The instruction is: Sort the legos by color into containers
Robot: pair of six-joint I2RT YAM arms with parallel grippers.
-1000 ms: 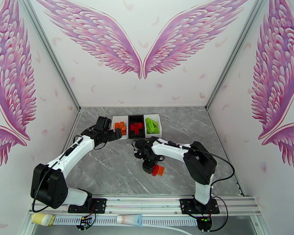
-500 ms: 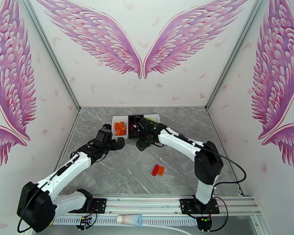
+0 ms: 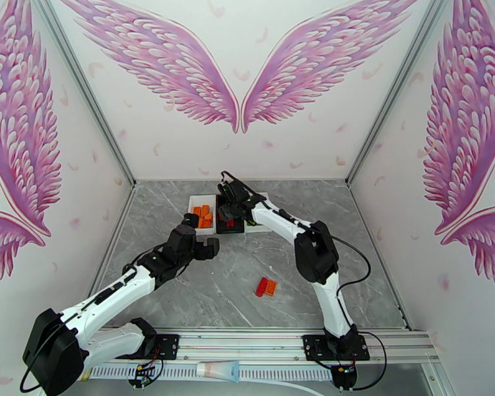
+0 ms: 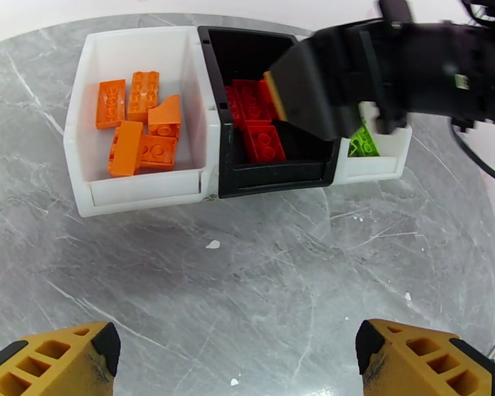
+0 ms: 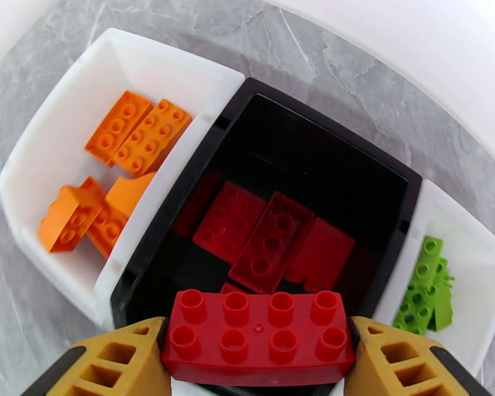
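Right fingers [image 5: 115,364] clamp red brick [image 5: 257,338] lengthwise, studs toward camera.

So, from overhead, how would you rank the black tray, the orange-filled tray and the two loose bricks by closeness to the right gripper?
1. Black tray, directly beneath the right gripper.
2. Orange-filled tray, next to it on the left.
3. Loose bricks, out on the table, toward its near edge.

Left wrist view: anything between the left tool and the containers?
Nothing but bare grey table with a few tiny white specks between the left tool and the containers, seen in the left wrist view.
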